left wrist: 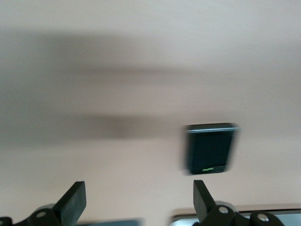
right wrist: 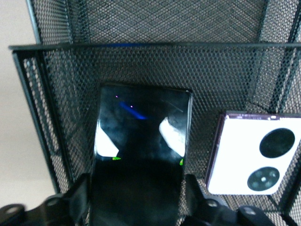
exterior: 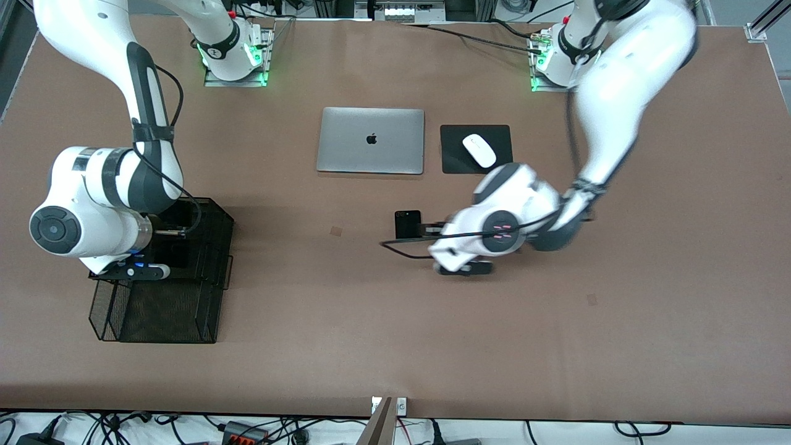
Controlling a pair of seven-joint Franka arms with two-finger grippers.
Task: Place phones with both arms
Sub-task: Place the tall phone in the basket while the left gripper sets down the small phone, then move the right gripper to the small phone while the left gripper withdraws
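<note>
My right gripper [right wrist: 136, 181] reaches into a black mesh basket [exterior: 167, 309] at the right arm's end of the table. It is open around the long slim black phone [right wrist: 141, 141], which lies on the basket floor. The pinkish-white phone [right wrist: 254, 155] with two black circles lies beside it in the basket. The small squarish black phone [exterior: 408, 224] lies flat on the table, nearer to the front camera than the laptop. My left gripper [exterior: 434, 230] hangs low beside it, open and empty. In the left wrist view [left wrist: 138, 197] that phone [left wrist: 211, 148] lies just ahead of one fingertip [left wrist: 201, 195].
A closed silver laptop [exterior: 371, 140] lies mid-table toward the arms' bases. A white mouse [exterior: 479, 150] sits on a black pad [exterior: 457, 162] beside it. The basket's mesh walls [right wrist: 164, 70] rise close around my right gripper.
</note>
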